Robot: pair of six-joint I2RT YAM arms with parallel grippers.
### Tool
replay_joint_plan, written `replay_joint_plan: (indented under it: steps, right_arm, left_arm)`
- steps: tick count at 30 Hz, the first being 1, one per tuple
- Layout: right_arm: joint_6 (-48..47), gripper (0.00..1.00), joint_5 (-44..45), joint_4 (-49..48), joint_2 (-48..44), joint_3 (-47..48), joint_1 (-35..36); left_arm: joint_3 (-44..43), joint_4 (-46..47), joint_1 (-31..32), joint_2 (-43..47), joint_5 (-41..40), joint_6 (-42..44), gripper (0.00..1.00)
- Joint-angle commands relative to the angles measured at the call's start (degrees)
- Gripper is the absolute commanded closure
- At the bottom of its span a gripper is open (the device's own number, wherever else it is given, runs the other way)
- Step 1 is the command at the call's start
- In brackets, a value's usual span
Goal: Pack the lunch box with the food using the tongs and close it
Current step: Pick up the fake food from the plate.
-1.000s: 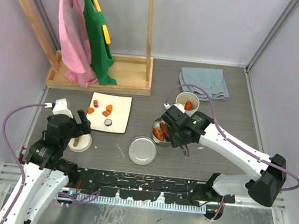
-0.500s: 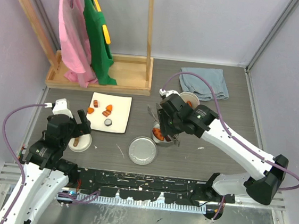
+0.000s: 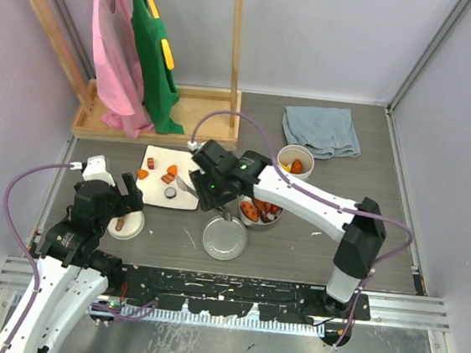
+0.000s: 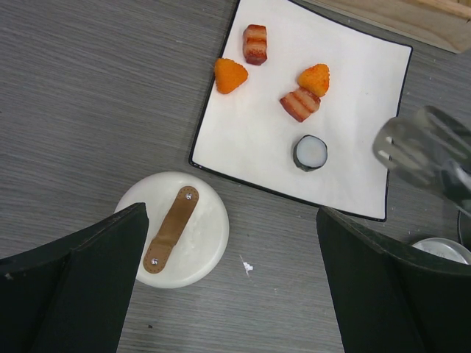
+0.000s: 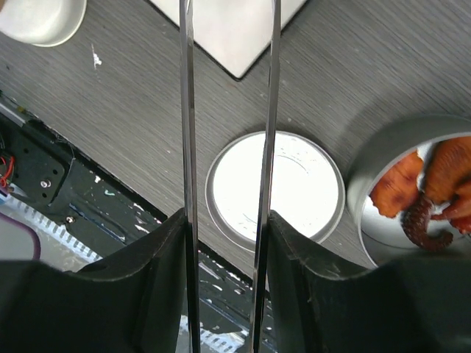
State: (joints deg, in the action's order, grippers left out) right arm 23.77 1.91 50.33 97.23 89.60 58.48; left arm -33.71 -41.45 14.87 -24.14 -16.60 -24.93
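Steel tongs [image 5: 188, 110] are pinched in the right claw [image 5: 226, 250], which is closed only part-way on them. The two arms stand apart and nothing shows between them. Their tips hang over the near right corner of the white square plate [image 4: 353, 95].

Change: a second ago this claw held the tongs over the steel tin [image 3: 259, 213], right of the plate; it has since swung across to the plate. Judgement: one drop-off is finished and the next pick-up is starting.

Five pieces of food [image 4: 230, 73] lie on the plate, the same count as before. The tin and the white tub [image 3: 296, 162], farther right of the plate, already hold pieces.

Both lids are off: the steel lid [image 5: 276, 187] lies near the plate's right corner, the white lid [image 4: 173, 228] just off its near left edge.

The left claw [image 3: 131, 195] is unmoved, fully open and empty, above the white lid.
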Motion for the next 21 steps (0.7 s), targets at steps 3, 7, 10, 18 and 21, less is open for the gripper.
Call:
replay_joint_plan:
  steps: [3, 7, 10, 18, 21]
  right_arm:
    - [-3.7, 0.51, 4.6, 4.5, 7.7, 11.3, 4.4]
    - [-3.5, 0.51, 4.0, 5.5, 12.0, 14.6, 5.1]
    - [-3.7, 0.50, 4.3, 5.4, 13.4, 15.7, 5.7]
    - [-4.5, 0.50, 3.8, 5.8, 17.0, 18.5, 6.5]
    - [-4.8, 0.50, 4.1, 6.1, 18.4, 19.7, 6.6]
  left_arm:
    - [-0.7, 1.5, -0.4, 0.0, -0.8, -0.5, 0.02]
    - [-0.7, 1.5, -0.4, 0.2, -0.8, -0.5, 0.02]
    - [-0.7, 1.4, -0.4, 0.7, -1.1, -0.5, 0.02]
    - [-0.7, 1.4, -0.4, 0.4, -0.9, -0.5, 0.02]
    - [-0.7, 1.5, -0.4, 0.4, -0.9, -0.4, 0.02]
